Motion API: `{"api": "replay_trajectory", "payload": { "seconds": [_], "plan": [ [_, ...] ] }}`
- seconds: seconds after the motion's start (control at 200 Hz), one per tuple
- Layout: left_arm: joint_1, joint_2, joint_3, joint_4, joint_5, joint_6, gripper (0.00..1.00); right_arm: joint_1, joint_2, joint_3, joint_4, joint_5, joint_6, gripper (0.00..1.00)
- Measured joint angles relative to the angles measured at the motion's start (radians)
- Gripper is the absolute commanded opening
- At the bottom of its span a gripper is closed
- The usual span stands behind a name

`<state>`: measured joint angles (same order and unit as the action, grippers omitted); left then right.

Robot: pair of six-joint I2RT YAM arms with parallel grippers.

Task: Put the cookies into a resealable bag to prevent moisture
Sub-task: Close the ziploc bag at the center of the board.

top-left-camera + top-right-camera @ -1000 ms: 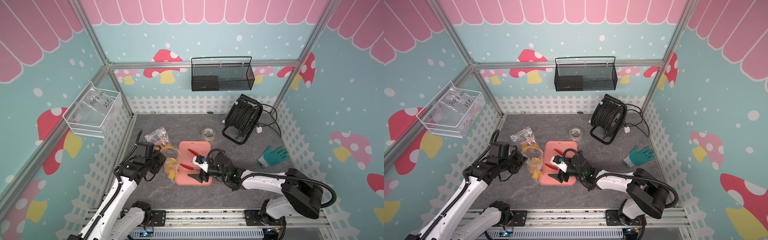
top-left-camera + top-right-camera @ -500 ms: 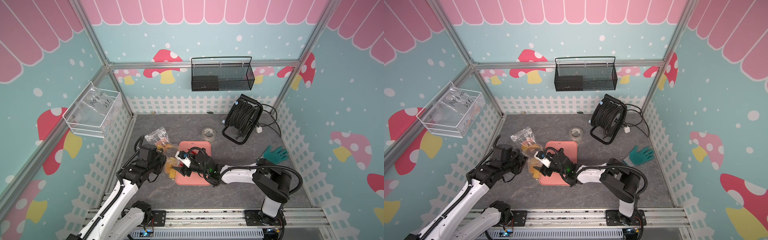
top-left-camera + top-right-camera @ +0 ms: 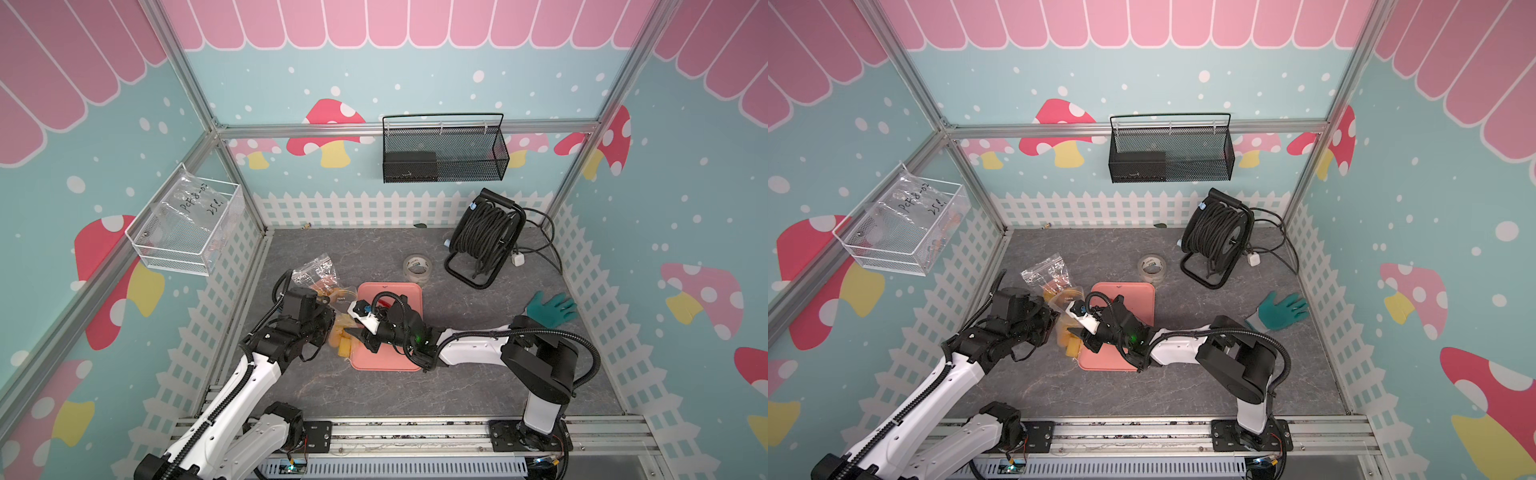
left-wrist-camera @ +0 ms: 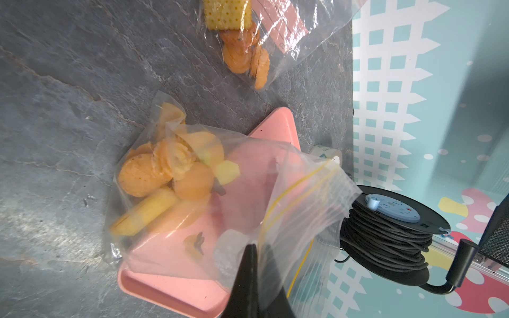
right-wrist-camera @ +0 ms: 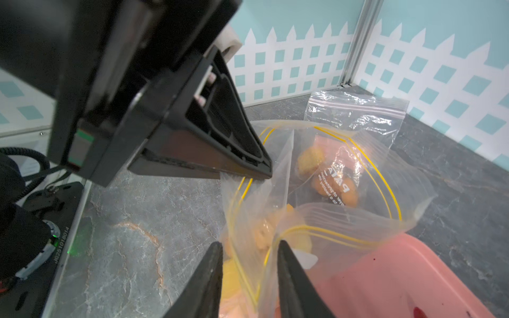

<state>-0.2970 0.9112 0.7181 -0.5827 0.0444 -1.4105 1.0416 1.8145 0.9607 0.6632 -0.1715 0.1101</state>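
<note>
**Two robot grippers at the mouth of a clear zip bag of cookies**

Seen from above, a grey stone-patterned table (image 3: pixel 457 386) sits inside a booth with mushroom-print walls. A pink tray (image 3: pixel 386 361) lies just toward 7 o'clock from the table's middle. At the tray's 9 o'clock edge is the resealable bag (image 3: pixel 344 308), clear with a thin yellow zip strip. Part of it lies on the tray and part on the table.

The cookies (image 4: pixel 165 170) are bunched in the bottom of this bag. They are golden-orange rounds, some swirled, plus pale yellow pieces. In a top view they show as a yellow-orange clump (image 3: pixel 1069 337) at the tray's left edge.

The left gripper (image 5: pixel 259 173) reaches in from 9 o'clock. Its fingers are pressed together on the bag's rim and hold the mouth up.

The right gripper (image 5: pixel 249 261) reaches in from 3 o'clock, across the tray. Its two dark fingers stand a narrow gap apart, with the zip edge between them and not pinched.

A second clear bag (image 3: pixel 316 270) holding a few biscuits lies at 11 o'clock from the tray. A tape roll (image 3: pixel 417 266) sits at 1 o'clock, a black cable reel (image 3: pixel 484 237) at 2 o'clock, and a green glove (image 3: pixel 550 307) at 3 o'clock.
</note>
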Motion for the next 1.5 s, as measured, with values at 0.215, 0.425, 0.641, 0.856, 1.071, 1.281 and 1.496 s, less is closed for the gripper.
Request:
{"api": "replay_trajectory", "payload": {
  "seconds": [0.215,0.425,0.641,0.856,1.071,1.281,1.496],
  "plan": [
    [0.000,0.001,0.000,0.005,-0.001,0.001,0.04,0.000,-0.003,0.000,0.008,-0.001,0.006,0.11],
    [0.000,0.004,0.004,0.001,-0.004,0.014,0.24,0.000,-0.011,0.000,0.011,-0.003,0.002,0.02],
    [0.031,-0.030,0.106,-0.094,-0.051,0.151,0.44,-0.006,-0.023,0.002,0.014,-0.058,-0.051,0.00],
    [0.157,-0.078,0.307,-0.216,-0.073,0.476,0.46,-0.025,-0.023,0.083,-0.060,-0.223,-0.198,0.00],
    [0.215,0.018,0.528,-0.326,-0.011,0.843,0.47,-0.027,-0.056,0.146,-0.219,-0.384,-0.380,0.00],
    [0.220,0.089,0.592,-0.359,0.243,1.123,0.47,-0.047,-0.198,0.082,-0.417,-0.442,-0.501,0.00],
    [0.187,0.099,0.512,-0.372,0.560,1.346,0.61,-0.104,-0.367,-0.073,-0.507,-0.468,-0.529,0.00]
  ]
}}
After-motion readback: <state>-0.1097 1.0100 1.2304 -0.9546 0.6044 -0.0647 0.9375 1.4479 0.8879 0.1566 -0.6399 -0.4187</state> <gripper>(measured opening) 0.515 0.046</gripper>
